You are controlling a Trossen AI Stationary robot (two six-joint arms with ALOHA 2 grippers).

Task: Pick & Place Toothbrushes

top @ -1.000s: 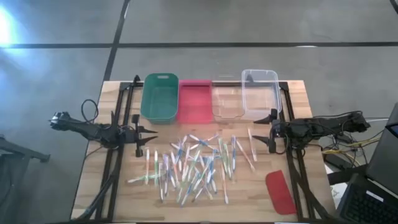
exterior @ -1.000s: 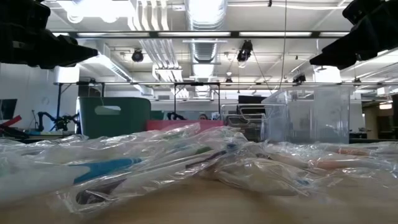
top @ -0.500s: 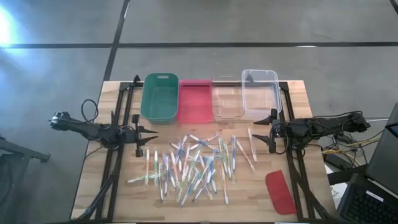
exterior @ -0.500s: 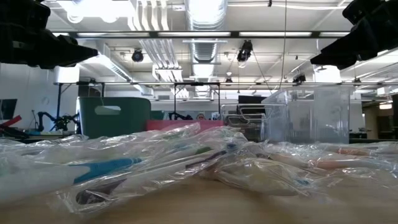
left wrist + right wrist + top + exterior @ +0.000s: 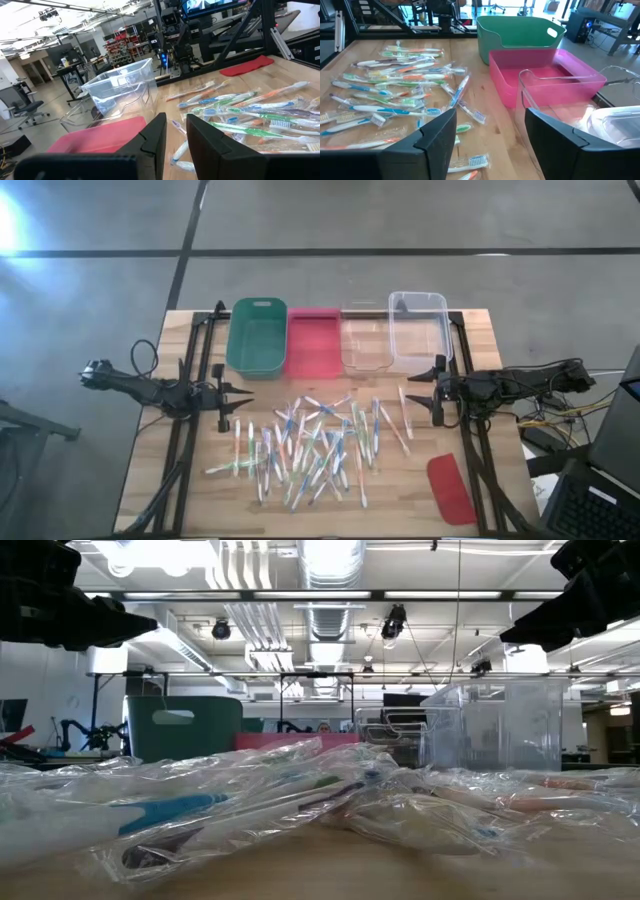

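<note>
High view shows me the toothbrushes [image 5: 310, 448] scattered in a loose heap mid-table, none of them in the green bin [image 5: 257, 337], pink bin [image 5: 312, 342] or the two clear bins [image 5: 418, 330] along the far edge, so I judge the sorting hasn't started and the whole pile is left. My left gripper [image 5: 228, 402] hangs beside the heap, fingers narrowly parted and empty. My right gripper [image 5: 432, 390] hangs opposite, jaws apart, holding nothing.

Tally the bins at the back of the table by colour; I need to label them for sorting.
Green bin: 1
Pink bin: 1
Clear bins: 2
Total: 4 bins
</note>
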